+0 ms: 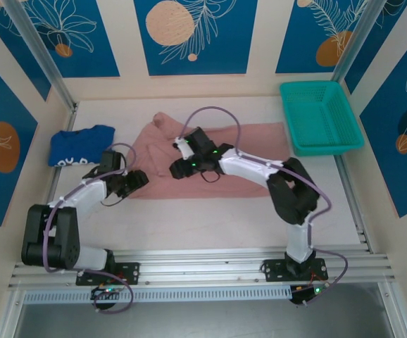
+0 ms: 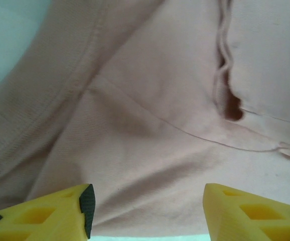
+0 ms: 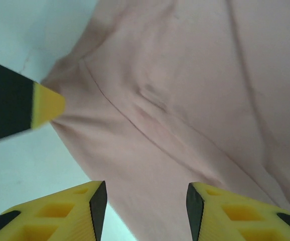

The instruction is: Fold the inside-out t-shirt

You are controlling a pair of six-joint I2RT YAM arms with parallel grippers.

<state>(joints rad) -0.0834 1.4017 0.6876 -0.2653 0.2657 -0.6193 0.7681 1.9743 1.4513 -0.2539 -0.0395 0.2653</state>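
Dusty-pink soft cotton t-shirt [image 1: 256, 143] lay limp, light, creased. Left gripper [image 2: 146, 207] and right gripper [image 3: 145, 203] both spread, empty. Best pinch, I judged: cloth edge between fingertips.

Pink t-shirt [image 2: 150, 150] matt soft knit cloth; teal basket [image 1: 321, 116] meshed plastic

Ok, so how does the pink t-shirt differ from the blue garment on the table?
The pink t-shirt is spread out across the middle of the table; the blue garment sits folded in a compact rectangle at the left edge. The pink t-shirt covers far more surface than the blue garment. The blue garment shows white lettering; the pink t-shirt looks plain here. Both are soft cloth lying on the table.
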